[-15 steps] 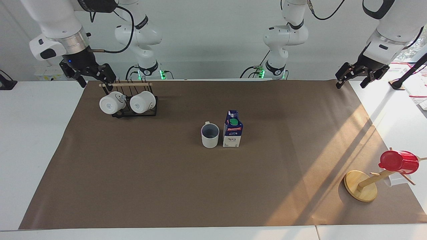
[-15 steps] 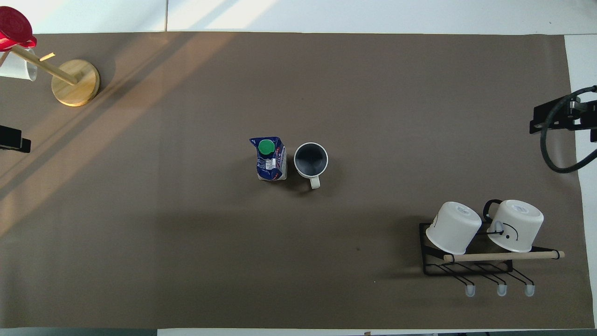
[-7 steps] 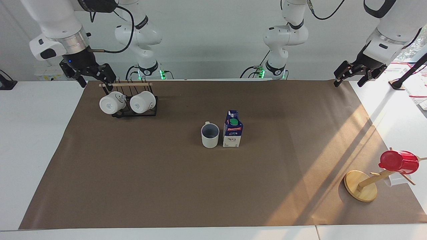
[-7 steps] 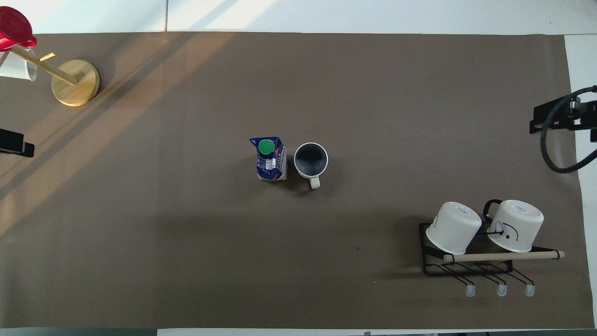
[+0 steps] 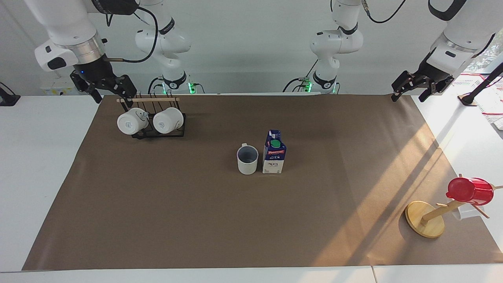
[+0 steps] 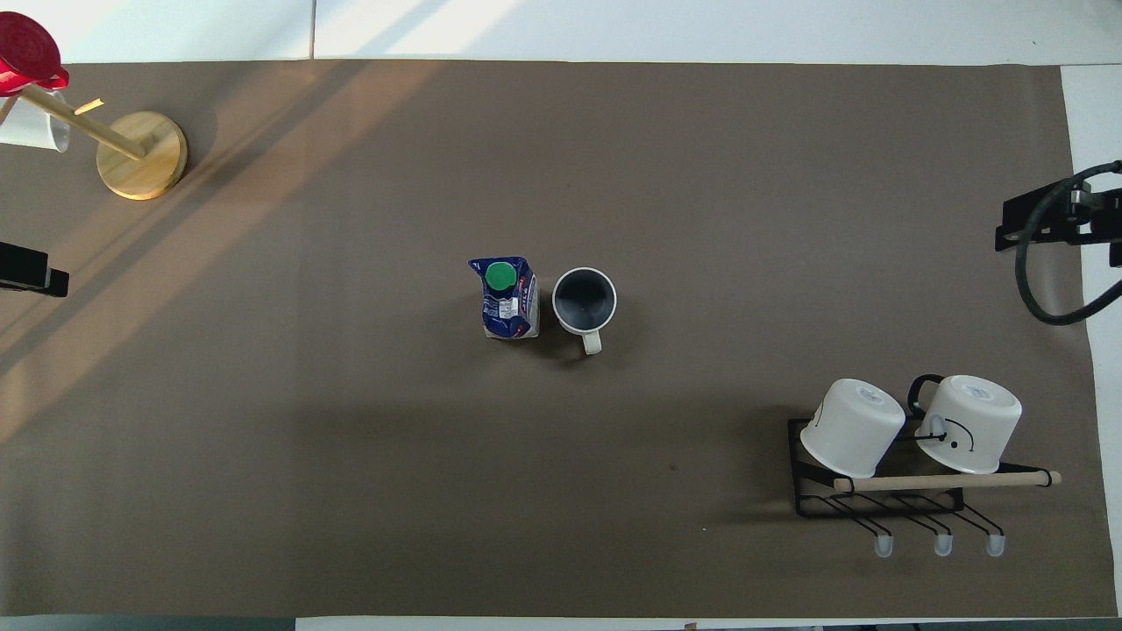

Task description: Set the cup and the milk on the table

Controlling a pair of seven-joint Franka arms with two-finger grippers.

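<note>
The cream-white cup (image 5: 247, 159) stands upright on the brown paper of the table (image 5: 188, 220), its handle toward the robots. It also shows in the overhead view (image 6: 585, 301). The milk carton (image 5: 274, 153) stands upright right beside it, toward the left arm's end, green cap up (image 6: 501, 278). My left gripper (image 5: 408, 96) is open and empty, raised at the left arm's end of the paper. My right gripper (image 5: 114, 96) is open and empty, raised by the mug rack at the right arm's end.
A black wire rack (image 5: 157, 131) holds two white mugs near the robots at the right arm's end (image 6: 912, 438). A wooden mug tree (image 5: 424, 218) with a red mug (image 5: 469, 190) stands far from the robots at the left arm's end.
My left gripper has drifted a little toward the table's middle. The cup, the milk and the right arm have not moved.
</note>
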